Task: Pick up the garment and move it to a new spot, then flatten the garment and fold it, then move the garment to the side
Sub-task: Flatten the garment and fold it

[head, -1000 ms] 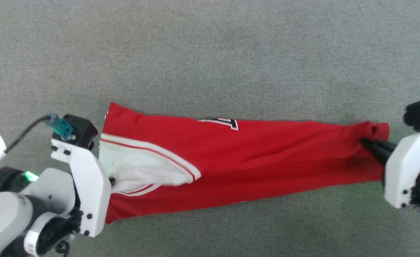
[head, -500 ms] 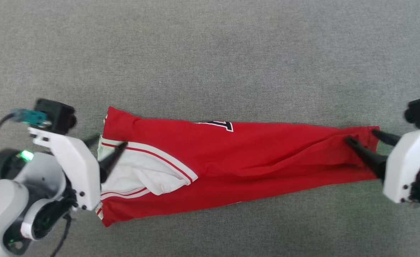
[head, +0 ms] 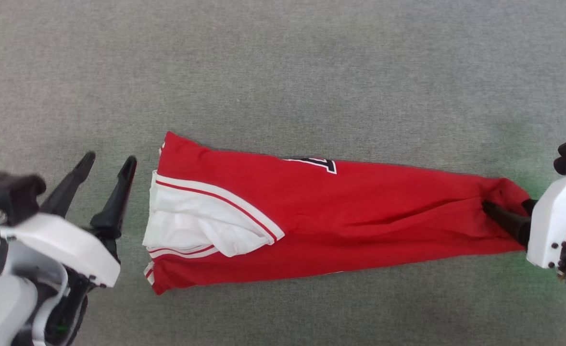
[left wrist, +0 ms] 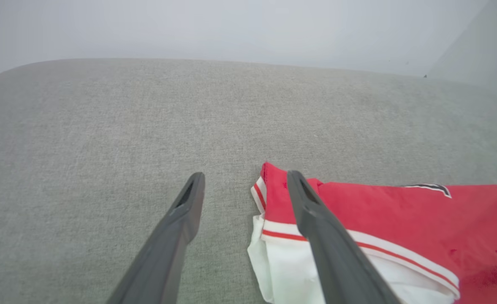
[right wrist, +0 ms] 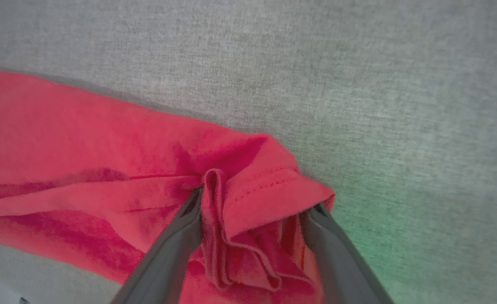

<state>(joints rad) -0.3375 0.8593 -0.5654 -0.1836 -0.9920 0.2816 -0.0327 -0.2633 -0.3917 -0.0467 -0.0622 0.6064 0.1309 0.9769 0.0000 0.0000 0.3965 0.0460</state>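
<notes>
My left gripper (head: 108, 161) sits at the lower left of the head view with its two dark fingers spread wide, empty and touching nothing. It stands just beside the sleeve end of the garment (head: 340, 216) with a strip of bare surface between them. In my left wrist view the left gripper (left wrist: 246, 176) rises from the bottom edge. One finger crosses in front of the garment (left wrist: 400, 219), which fills the lower right corner.

My right gripper (head: 506, 207) is at the right edge of the head view, over the narrow red end of the shirt. In my right wrist view the right gripper (right wrist: 256, 200) is also spread. A bunched fold of the hem stands between the fingers and leans against their inner faces, but it is not pinched flat.

The garment (right wrist: 83, 147) lies as a long folded band across the middle of the head view. A white sleeve (head: 191, 230) with red-striped trim is at its left end. A scrap of black, white-edged lettering (head: 319, 164) shows on its upper edge.

It rests on a grey woven surface (head: 283, 72). There is a green tint (right wrist: 379, 211) on the weave near my right fingers. Past the surface's rounded far edge, the top of the left wrist view shows a pale wall (left wrist: 248, 25).
</notes>
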